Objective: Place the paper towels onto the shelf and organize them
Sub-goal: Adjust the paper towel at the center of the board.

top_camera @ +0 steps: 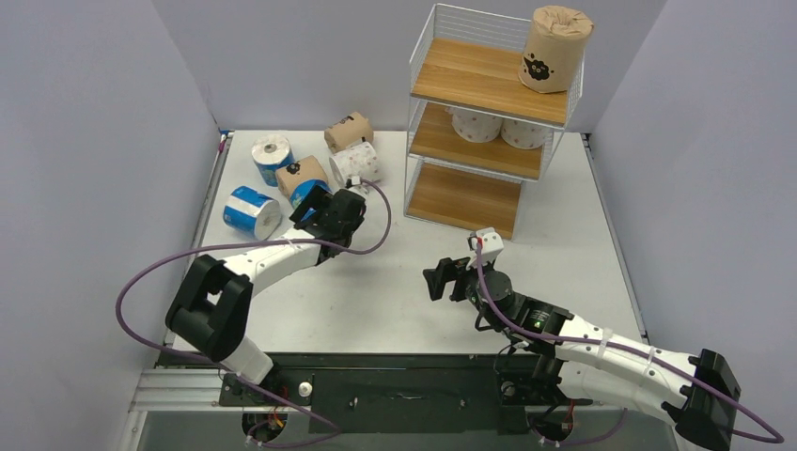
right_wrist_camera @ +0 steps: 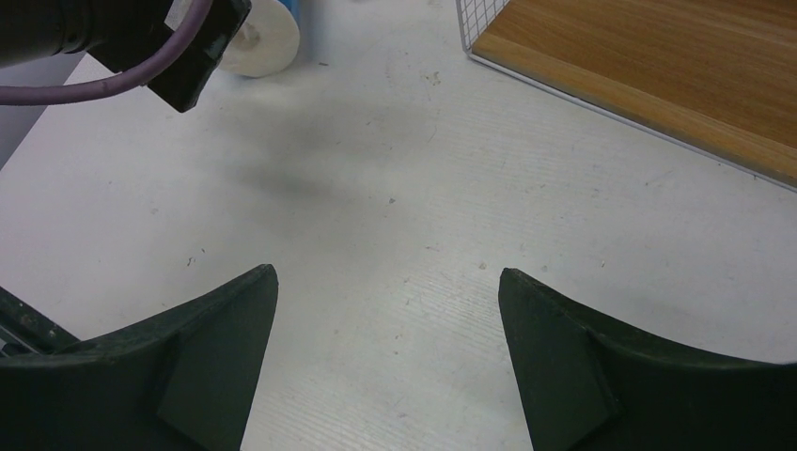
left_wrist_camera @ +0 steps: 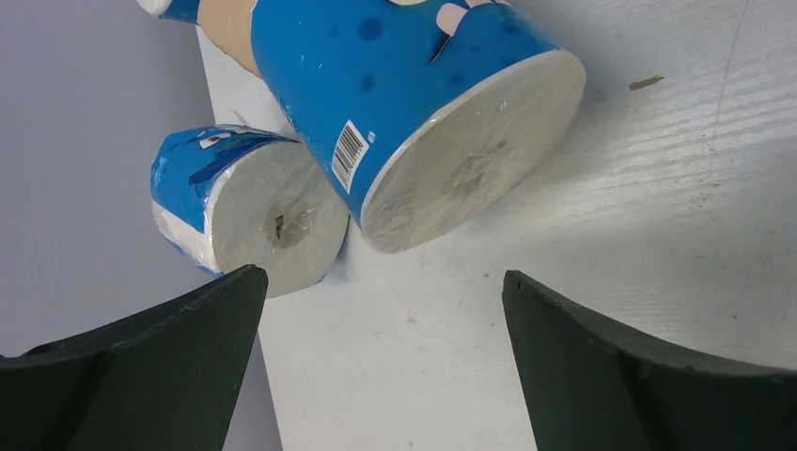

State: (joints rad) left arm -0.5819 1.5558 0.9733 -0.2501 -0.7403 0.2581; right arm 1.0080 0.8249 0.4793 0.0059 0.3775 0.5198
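The paper towels (top_camera: pixel 252 212) lay partly loose on the left of the counter (top_camera: pixel 404 282) and partly on the shelf (top_camera: pixel 467 200) at its far right. Nearest the arm bases, the right tool (top_camera: pixel 444 279) hung released, jaws wide over bare counter. It was well apart from every roll, and its wrist view showed the shelf's bottom board ahead and to the right. Farther in on the left, the left tool (top_camera: pixel 315 209) was likewise released and grasped nothing. A blue-and-white roll (left_wrist_camera: pixel 414 94) lay on its side just ahead of the spread fingers (left_wrist_camera: pixel 169 366), flat end toward them, not touching them. A second blue-and-white roll (left_wrist_camera: pixel 254 202) lay just beside it, toward the left finger and near the wall. Just behind the first one sat a brown roll (top_camera: pixel 303 173) with a black mark. Beyond came a third blue-and-white roll (top_camera: pixel 273 158) standing on end, a white dotted roll (top_camera: pixel 357 163) and another brown roll (top_camera: pixel 348 132). On the shelf, two white dotted rolls (top_camera: pixel 476 123) sat side by side on the middle board. An upright brown roll (top_camera: pixel 554 49) stood at the right end of the top board.
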